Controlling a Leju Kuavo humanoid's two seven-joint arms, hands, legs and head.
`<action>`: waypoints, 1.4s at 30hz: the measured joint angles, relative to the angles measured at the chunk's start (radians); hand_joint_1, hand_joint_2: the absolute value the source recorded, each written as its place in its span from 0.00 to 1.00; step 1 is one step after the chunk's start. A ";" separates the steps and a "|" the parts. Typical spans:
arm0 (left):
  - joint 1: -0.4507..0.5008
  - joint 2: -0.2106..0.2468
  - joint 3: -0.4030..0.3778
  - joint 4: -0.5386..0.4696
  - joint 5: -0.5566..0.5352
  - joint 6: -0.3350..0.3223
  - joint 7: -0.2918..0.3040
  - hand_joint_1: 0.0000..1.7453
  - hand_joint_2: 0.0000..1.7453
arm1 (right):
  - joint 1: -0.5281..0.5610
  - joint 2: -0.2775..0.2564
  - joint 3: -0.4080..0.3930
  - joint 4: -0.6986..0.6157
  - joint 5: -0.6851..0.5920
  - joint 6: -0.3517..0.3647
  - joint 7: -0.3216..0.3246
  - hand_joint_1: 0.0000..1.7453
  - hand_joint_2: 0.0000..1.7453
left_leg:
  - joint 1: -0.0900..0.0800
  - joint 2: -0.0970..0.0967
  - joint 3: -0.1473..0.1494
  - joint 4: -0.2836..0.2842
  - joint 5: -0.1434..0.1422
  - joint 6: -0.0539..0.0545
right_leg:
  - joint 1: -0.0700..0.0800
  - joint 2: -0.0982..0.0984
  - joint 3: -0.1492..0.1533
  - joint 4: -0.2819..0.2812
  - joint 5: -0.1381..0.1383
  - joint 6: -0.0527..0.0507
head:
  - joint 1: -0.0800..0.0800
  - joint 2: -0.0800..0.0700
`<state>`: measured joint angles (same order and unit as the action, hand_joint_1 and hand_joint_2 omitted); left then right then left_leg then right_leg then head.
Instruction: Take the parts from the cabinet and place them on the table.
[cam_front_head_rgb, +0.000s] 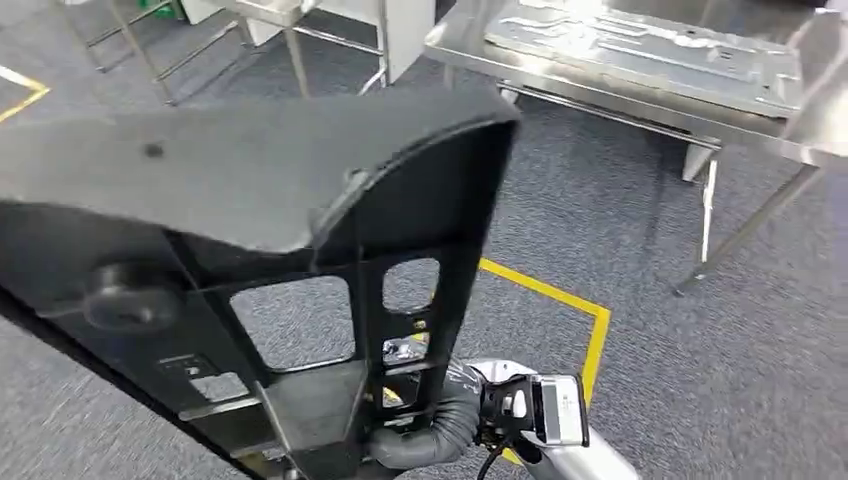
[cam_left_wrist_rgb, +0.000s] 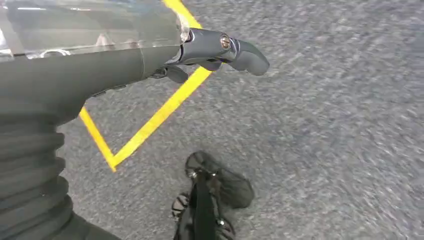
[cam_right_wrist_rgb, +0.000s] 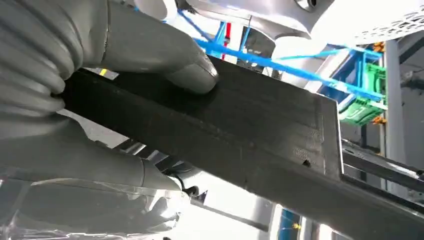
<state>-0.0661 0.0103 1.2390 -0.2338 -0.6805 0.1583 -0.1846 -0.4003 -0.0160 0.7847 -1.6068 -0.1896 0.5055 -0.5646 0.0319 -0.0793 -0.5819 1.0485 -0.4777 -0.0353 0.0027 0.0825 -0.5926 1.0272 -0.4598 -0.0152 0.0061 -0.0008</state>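
The black part (cam_front_head_rgb: 250, 250), a large moulded frame with cut-out windows, occupies the near left of the head view, carried off the floor with its long axis running from near-low to far-high. The steel surface (cam_front_head_rgb: 600, 95) stands far right, well apart from the part across grey carpet marked with yellow tape (cam_front_head_rgb: 560, 300). A flat grey panel (cam_front_head_rgb: 650, 45) already lies on it. The right hand (cam_right_wrist_rgb: 100, 100) is clamped on the part's near lower edge, thumb pressed on one face, fingers (cam_right_wrist_rgb: 90, 165) under the other. The left hand (cam_left_wrist_rgb: 150, 55) hangs over the floor holding nothing, fingers loosely extended. Judgement: the destination lies ahead and right of the right hand, the arm nearer to it.
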 joint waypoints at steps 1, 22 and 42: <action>0.001 0.000 0.002 0.000 0.001 0.000 -0.002 0.00 1.00 | -0.002 0.001 0.002 0.000 0.000 -0.004 0.002 0.89 1.00 | 0.000 -0.003 0.001 -0.017 -0.001 0.006 | 0.000 0.012 -0.011 0.011 -0.002 0.004 | 0.000 0.000; -0.011 -0.020 0.006 -0.007 -0.016 -0.060 -0.042 0.00 1.00 | 0.057 -0.017 -0.016 0.006 0.038 -0.035 -0.001 0.89 1.00 | -0.012 0.116 0.027 0.033 -0.078 0.011 | -0.005 -0.096 -0.009 -0.024 0.027 -0.006 | 0.007 0.000; 0.000 -0.029 0.003 -0.008 -0.043 -0.077 -0.027 0.00 1.00 | 0.087 -0.023 -0.034 0.006 0.053 -0.018 -0.019 0.89 1.00 | -0.010 0.116 0.009 -0.016 -0.004 0.057 | -0.013 -0.073 -0.167 0.285 -0.091 0.047 | 0.016 0.000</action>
<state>-0.0663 -0.0191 1.2417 -0.2419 -0.7233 0.0809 -0.2121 -0.3133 -0.0393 0.7504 -1.6010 -0.1362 0.4871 -0.5837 0.0216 0.0364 -0.5730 1.0323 -0.4820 0.0213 -0.0102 0.0093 -0.7595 1.3124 -0.5512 0.0322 0.0217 -0.0008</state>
